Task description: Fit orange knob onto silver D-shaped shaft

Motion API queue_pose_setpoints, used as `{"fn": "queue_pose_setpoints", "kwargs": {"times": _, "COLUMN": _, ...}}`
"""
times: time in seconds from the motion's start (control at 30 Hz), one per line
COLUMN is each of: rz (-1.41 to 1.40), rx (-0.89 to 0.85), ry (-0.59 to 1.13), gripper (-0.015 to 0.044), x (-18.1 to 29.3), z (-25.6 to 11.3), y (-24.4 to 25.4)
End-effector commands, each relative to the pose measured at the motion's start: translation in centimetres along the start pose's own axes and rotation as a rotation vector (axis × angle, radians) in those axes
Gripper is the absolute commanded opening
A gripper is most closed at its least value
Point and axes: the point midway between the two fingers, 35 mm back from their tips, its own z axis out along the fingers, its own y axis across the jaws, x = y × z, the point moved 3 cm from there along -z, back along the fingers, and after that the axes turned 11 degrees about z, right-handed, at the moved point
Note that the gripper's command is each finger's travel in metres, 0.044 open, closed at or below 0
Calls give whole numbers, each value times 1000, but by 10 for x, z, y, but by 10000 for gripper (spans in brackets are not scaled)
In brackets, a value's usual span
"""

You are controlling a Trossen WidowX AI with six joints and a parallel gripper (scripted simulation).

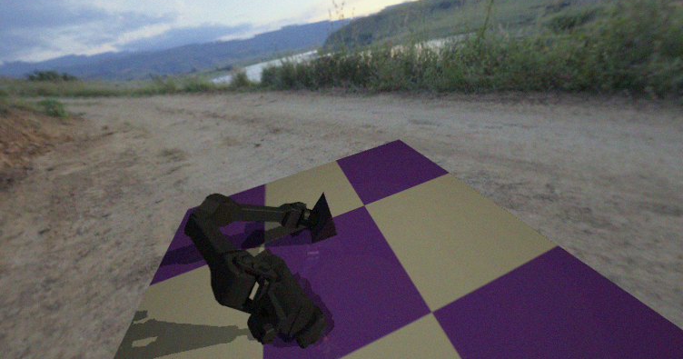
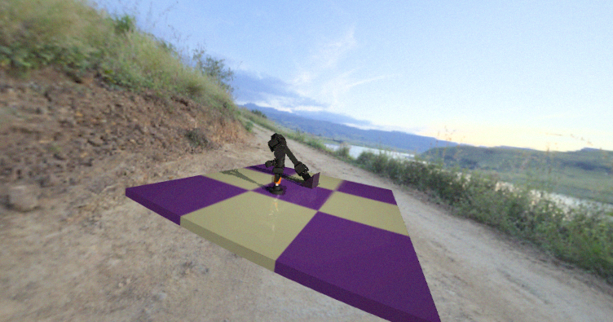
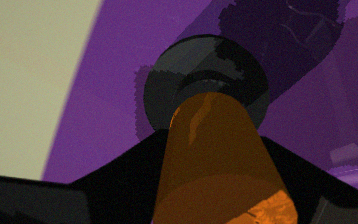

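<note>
My gripper (image 2: 277, 174) (image 3: 214, 135) is shut on the orange knob (image 2: 278, 180) (image 3: 212, 155), which points down between the black fingers. The round dark pedestal (image 2: 276, 191) (image 3: 162, 97) stands on the checkered surface. In the exterior view the knob is above the pedestal, with a bright bit of the silver shaft (image 2: 276, 184) showing beneath it. In the wrist view the knob's far end overlaps the near part of the pedestal and hides the shaft. In the top view the arm hides knob and pedestal. The knob's hole and the flat sides cannot be seen.
The surface is a purple and beige checkered slab (image 1: 454, 227) (image 2: 240, 216). A dark upright panel (image 1: 326, 221) (image 2: 315, 180) stands beside the arm's base. The arm's shadow falls across the slab and partly over the pedestal.
</note>
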Motion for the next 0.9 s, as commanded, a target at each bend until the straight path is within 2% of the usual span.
{"fn": "queue_pose_setpoints", "kwargs": {"times": 0.0, "rz": -4, "rx": -1, "ry": -3, "gripper": 0, "x": 0, "z": 1, "y": 0}}
{"fn": "queue_pose_setpoints", "kwargs": {"times": 0.87, "rz": -30, "rx": -1, "ry": -3, "gripper": 0, "x": 2, "z": -3, "y": -1}}
